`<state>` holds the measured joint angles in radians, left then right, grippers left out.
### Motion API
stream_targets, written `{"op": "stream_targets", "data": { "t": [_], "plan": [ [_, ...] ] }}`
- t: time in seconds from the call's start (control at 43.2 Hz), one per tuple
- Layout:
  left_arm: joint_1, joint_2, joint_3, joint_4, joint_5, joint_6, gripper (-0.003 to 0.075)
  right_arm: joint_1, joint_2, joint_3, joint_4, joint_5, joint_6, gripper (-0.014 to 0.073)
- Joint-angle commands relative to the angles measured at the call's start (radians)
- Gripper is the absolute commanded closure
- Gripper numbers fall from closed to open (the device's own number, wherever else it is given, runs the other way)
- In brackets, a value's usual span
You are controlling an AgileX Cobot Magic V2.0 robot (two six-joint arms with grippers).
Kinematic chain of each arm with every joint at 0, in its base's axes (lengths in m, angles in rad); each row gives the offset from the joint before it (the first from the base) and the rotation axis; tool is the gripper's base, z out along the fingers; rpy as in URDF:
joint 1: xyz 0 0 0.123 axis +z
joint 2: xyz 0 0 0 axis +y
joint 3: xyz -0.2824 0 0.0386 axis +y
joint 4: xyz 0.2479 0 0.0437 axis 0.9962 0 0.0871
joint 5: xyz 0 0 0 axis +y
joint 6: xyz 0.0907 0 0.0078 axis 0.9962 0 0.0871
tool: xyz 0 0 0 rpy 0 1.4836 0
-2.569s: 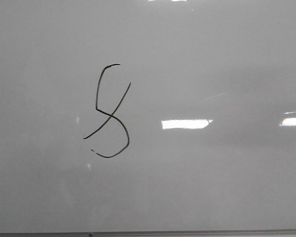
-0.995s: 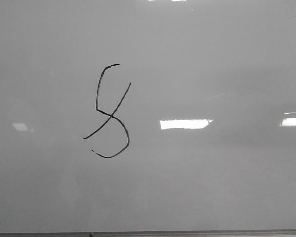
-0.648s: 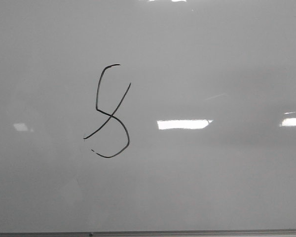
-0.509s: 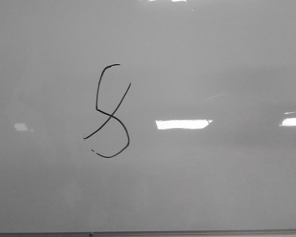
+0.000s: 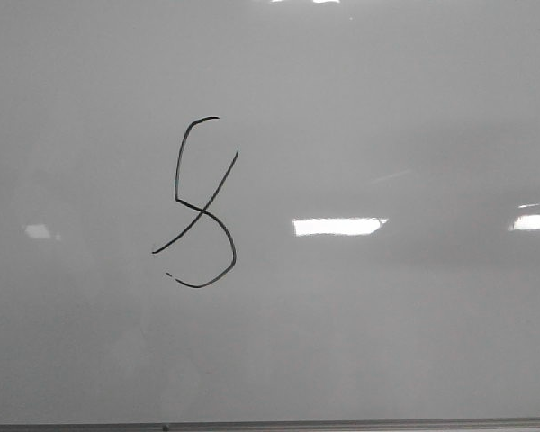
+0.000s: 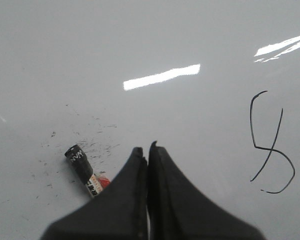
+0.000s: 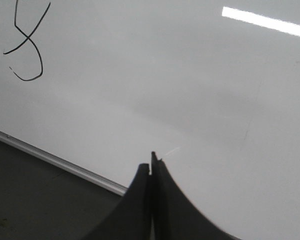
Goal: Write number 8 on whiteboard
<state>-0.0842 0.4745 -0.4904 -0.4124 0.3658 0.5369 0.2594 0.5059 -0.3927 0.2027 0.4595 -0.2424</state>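
Note:
The number 8 (image 5: 198, 205) is a thin black marker figure with open loops on the whiteboard (image 5: 387, 342), left of middle in the front view. It also shows in the left wrist view (image 6: 271, 145) and the right wrist view (image 7: 27, 42). My left gripper (image 6: 146, 150) is shut and empty above the board, well apart from the figure. A black marker (image 6: 85, 171) with a red and white label lies on the board beside it, partly hidden by one finger. My right gripper (image 7: 151, 167) is shut and empty over the board's near edge.
The whiteboard's thin grey frame edge (image 7: 55, 161) runs past the right gripper, with a dark surface (image 7: 35, 200) beyond it. Small dark marker specks (image 6: 85, 145) dot the board near the marker. Bright light reflections (image 5: 337, 226) lie on the board.
The figure has not changed. The light reflections on the board have shifted slightly and a faint one has appeared at the left. No arm shows in the front view.

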Motion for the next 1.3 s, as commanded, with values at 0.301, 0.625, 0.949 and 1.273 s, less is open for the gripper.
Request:
{"op": "stream_targets", "data": {
  "t": [0.301,0.625,0.949,1.273],
  "plan": [
    [-0.005,-0.040,0.001,0.207,-0.075,-0.208,0.0741,-0.008,0.001,-0.026,0.011,-0.073,0.003,0.0662],
    [0.054,-0.402,0.271,0.392,-0.167,-0.452,0.0741,-0.008,0.001,-0.026,0.011,-0.072,0.003,0.0662],
    [0.117,-0.496,0.472,0.344,-0.238,-0.455,0.0741,-0.008,0.002,-0.026,0.011,-0.067,0.003,0.0662],
    [0.117,-0.494,0.510,0.339,-0.290,-0.455,0.0741,-0.008,0.002,-0.026,0.011,-0.067,0.003,0.0662]
  ]
}}
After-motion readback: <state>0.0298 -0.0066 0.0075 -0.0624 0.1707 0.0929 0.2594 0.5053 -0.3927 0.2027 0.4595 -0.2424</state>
